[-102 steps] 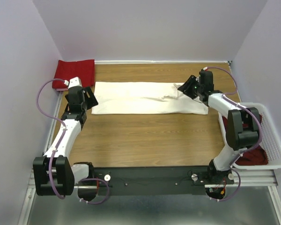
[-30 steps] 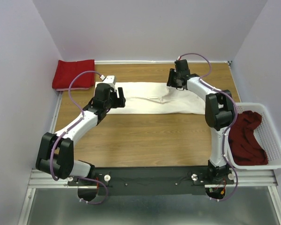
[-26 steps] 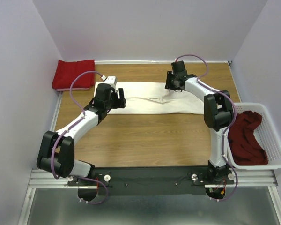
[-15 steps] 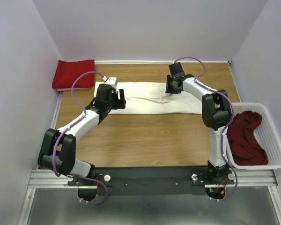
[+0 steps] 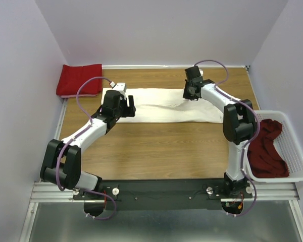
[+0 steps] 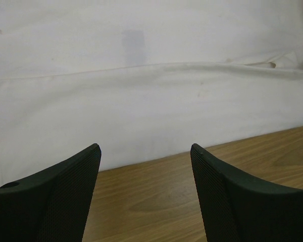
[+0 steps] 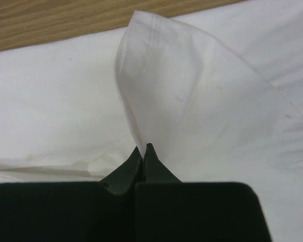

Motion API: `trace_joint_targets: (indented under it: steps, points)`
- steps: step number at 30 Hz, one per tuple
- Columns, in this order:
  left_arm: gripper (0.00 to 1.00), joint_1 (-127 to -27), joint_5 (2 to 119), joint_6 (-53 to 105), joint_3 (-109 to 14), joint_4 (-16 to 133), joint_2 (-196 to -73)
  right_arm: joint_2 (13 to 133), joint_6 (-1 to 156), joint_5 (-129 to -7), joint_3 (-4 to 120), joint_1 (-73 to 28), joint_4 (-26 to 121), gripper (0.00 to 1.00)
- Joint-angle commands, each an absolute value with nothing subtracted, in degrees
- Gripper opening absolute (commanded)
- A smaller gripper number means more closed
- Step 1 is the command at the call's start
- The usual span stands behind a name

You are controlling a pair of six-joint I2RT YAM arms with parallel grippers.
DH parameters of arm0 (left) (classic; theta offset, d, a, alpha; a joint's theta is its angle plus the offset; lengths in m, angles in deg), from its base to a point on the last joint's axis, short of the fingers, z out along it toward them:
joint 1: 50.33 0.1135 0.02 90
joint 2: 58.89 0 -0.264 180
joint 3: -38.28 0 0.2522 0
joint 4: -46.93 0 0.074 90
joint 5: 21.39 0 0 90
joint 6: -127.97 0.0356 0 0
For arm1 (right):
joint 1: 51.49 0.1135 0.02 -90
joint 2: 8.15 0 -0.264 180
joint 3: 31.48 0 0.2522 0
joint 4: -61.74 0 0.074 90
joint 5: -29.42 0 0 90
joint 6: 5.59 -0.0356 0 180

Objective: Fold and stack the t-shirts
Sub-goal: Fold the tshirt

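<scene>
A long cream-white t-shirt (image 5: pixel 161 108) lies folded lengthwise across the back of the table. My right gripper (image 5: pixel 192 94) is just in from its far edge, right of the middle. In the right wrist view this gripper (image 7: pixel 143 147) is shut on a raised peak of the cream fabric (image 7: pixel 192 91). My left gripper (image 5: pixel 129 107) hovers over the shirt's near edge on the left. Its jaws (image 6: pixel 144 148) stand wide open over bare wood, with the shirt's hem (image 6: pixel 141 101) just beyond the fingertips. A folded bright red t-shirt (image 5: pixel 81 79) lies at the back left corner. A dark red one (image 5: pixel 265 148) is crumpled in the basket.
The white lattice basket (image 5: pixel 294 151) stands off the table's right edge, beside the right arm. Walls close the space at the back and on both sides. Bare wooden table (image 5: pixel 161 151) stretches between the cream shirt and the arm bases.
The right gripper has closed on a pinch of the cream shirt and shifted slightly right. Earlier both arms moved in from the shirt's ends. The left arm has held still for the last second.
</scene>
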State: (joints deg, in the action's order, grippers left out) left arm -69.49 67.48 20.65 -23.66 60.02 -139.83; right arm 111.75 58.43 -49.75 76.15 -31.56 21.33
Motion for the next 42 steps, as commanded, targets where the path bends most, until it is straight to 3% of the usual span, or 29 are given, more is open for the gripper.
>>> trace_joint_targets:
  steps: [1,12,24,34,42]
  points:
    - [0.79,-69.8,67.8,21.2,-23.6,59.2,-137.9,104.7,52.6,-46.8,69.0,-31.2,25.5,0.01]
    - [0.79,-69.8,67.3,21.1,-23.5,59.2,-137.7,94.9,37.7,-47.9,44.1,-31.7,45.2,0.14]
    - [0.79,-69.8,66.8,20.9,-23.6,59.2,-138.3,94.3,46.1,-43.4,43.2,-32.0,46.2,0.33]
    - [0.79,-71.9,66.2,19.3,-24.4,59.0,-139.7,93.2,40.6,-47.2,39.1,-32.7,46.8,0.33]
    - [0.79,-81.8,64.0,14.7,-33.4,57.3,-148.1,89.6,39.2,-48.5,37.0,-32.9,47.5,0.33]
